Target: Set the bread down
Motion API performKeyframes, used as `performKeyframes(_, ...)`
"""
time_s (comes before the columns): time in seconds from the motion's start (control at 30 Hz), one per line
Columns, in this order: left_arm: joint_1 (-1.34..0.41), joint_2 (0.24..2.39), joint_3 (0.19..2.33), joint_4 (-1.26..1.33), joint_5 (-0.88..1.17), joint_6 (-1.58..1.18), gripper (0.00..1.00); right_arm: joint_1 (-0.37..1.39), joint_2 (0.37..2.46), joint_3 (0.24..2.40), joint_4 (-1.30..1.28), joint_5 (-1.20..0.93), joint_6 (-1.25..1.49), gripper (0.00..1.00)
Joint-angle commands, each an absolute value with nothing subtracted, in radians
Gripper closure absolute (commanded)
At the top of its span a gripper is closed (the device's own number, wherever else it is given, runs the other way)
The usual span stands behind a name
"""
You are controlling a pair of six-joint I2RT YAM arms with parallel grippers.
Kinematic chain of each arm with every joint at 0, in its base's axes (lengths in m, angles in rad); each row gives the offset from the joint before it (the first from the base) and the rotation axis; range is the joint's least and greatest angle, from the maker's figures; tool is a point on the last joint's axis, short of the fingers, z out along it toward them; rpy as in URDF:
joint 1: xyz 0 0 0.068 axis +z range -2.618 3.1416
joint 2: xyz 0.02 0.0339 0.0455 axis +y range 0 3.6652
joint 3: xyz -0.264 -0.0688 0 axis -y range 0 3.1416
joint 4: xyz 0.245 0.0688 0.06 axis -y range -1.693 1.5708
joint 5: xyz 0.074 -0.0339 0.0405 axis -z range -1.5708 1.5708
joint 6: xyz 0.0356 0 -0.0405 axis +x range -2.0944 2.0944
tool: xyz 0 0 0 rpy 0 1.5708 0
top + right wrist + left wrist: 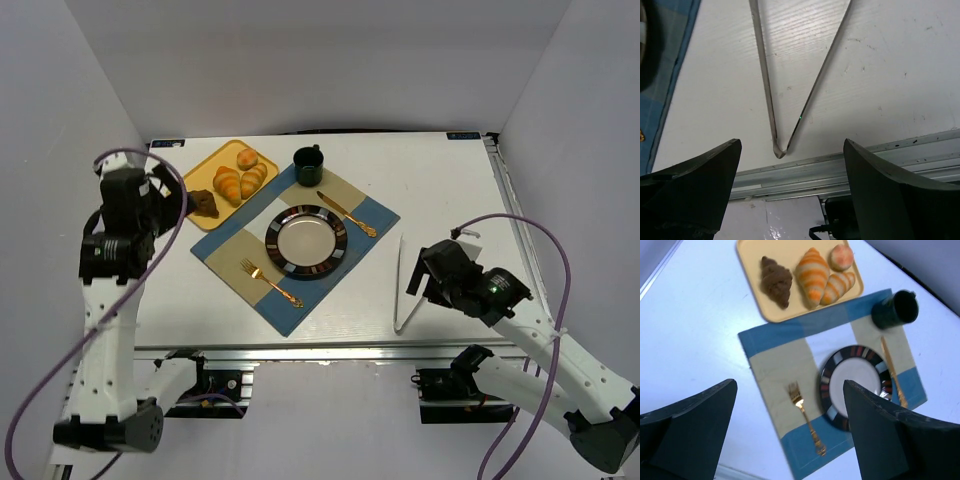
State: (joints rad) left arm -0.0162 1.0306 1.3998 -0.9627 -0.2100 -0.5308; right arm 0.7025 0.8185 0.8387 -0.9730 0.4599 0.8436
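The croissant point(812, 276) and dark chunk point(776, 281) lie on the far-left tray point(751, 255); left end effector point(790, 440) and right end effector point(790, 200) both spread, empty

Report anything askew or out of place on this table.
The placemat lies diagonal to the edges of the table, and the plate, fork and knife are turned with it. The tongs lie off the mat on bare table near the front edge. Nothing looks spilled or broken.
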Motion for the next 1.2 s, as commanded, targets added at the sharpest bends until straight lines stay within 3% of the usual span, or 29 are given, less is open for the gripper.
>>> performKeyframes(0.0, -0.018, 1.005, 1.303, -1.021, -0.173, -0.47, 0.02, 0.703, 0.796, 0.766, -0.965, 0.466, 0.907, 0.11)
performKeyframes(0.23, -0.018, 0.971, 1.261, -1.066, -0.129, -0.443, 0.02, 0.703, 0.915, 0.597, -0.795, 0.448, 0.969, 0.11)
performKeyframes(0.5, -0.046, 0.969, 1.261, -1.068, -0.135, -0.433, 0.02, 0.704, 1.063, 0.581, -0.631, 0.477, 0.997, 0.11)
performKeyframes(1.17, -0.1, 1.003, 1.253, -1.042, -0.147, -0.429, 0.02, 0.704, 1.152, 0.746, -0.735, 0.511, 1.043, 0.11)
